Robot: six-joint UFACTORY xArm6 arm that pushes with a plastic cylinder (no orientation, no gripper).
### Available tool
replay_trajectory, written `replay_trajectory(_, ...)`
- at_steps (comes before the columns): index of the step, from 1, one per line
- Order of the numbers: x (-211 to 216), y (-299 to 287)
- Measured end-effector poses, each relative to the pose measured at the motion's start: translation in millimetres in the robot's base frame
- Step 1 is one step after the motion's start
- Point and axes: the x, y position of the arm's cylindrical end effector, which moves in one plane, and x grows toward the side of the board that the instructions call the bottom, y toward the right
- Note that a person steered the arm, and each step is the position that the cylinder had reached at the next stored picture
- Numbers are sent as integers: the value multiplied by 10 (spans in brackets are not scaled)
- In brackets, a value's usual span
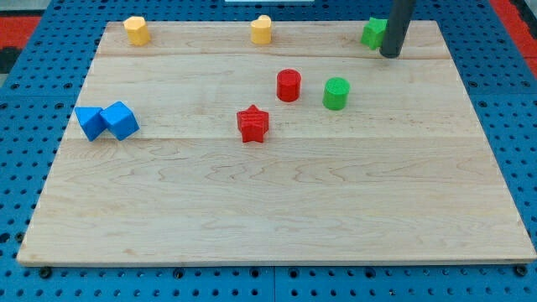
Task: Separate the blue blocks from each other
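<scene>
Blue blocks, two of them, sit side by side near the left edge of the pale wooden board (277, 218): a blue triangular block (89, 122) and, just to its right, a blue cube (121, 120). Their facing sides touch, or very nearly so; no gap shows between them. So, as far as I can judge, none of the separating is done yet.

The arm's dark rod comes down at the view's top right, and its tip (390, 54) rests on the board just beside a green block (372, 33), whose shape the rod partly hides. There is no gripper here to open or close, only this bare rod end. It stands well apart from the blue pair, with the whole width of the board between.

Between them lie a red cylinder (288, 85), a green cylinder (336, 92) and a red star-shaped block (252, 123). Two yellow blocks (136, 30) (262, 29) sit along the top edge.

What is left, I would say, is everything: cross the board, reach the pair, and push one blue block away from the other.
</scene>
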Motion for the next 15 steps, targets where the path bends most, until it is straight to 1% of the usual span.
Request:
replay_trajectory(1, 75, -325)
replay_trajectory(2, 606, -372)
replay_trajectory(3, 1525, -461)
replay_trajectory(4, 2158, -1532)
replay_trajectory(5, 2190, -3025)
replay_trajectory(6, 2019, -4406)
replay_trajectory(7, 1702, -4636)
replay_trajectory(8, 1626, -4566)
replay_trajectory(9, 1488, -4806)
replay_trajectory(10, 1407, -4415)
replay_trajectory(11, 1444, -3960)
replay_trajectory(12, 1447, -3964)
replay_trajectory(13, 1762, -3795)
replay_trajectory(14, 1876, -3405)
replay_trajectory(15, 1888, -3346)
